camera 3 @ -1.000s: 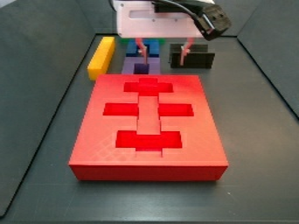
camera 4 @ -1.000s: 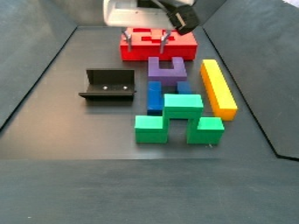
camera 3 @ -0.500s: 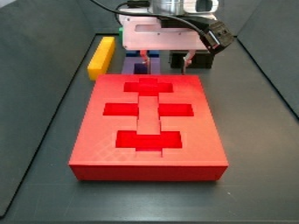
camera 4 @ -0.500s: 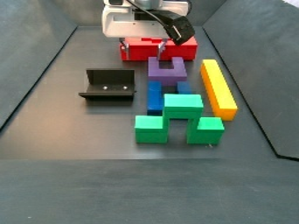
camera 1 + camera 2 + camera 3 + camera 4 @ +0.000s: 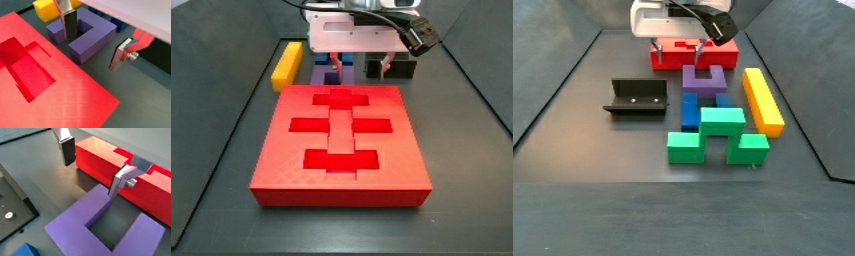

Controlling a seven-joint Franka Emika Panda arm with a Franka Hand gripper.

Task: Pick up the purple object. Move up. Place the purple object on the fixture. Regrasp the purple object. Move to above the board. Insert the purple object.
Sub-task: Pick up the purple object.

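Observation:
The purple object (image 5: 85, 31) is a U-shaped block lying flat on the floor right behind the red board (image 5: 47, 75); it also shows in a side view (image 5: 704, 80) and a wrist view (image 5: 107, 228). My gripper (image 5: 93, 40) hangs open just above its end nearest the board. One dark pad (image 5: 68, 24) stands over the notch and the silver finger (image 5: 123, 52) stands outside one prong. Nothing is held. The black fixture (image 5: 636, 97) stands apart on the floor, with nothing on it. In a side view the hand (image 5: 352, 62) hides a small part of the purple object.
A yellow bar (image 5: 762, 100) lies beside the purple object. A blue block (image 5: 691, 108) and a green block (image 5: 714, 135) lie in line past it. The board (image 5: 338, 135) has cross- and bar-shaped recesses. Dark walls close in the floor on both sides.
The gripper has come down from higher up toward the purple object, staying open. The blocks, the board and the fixture have not moved.

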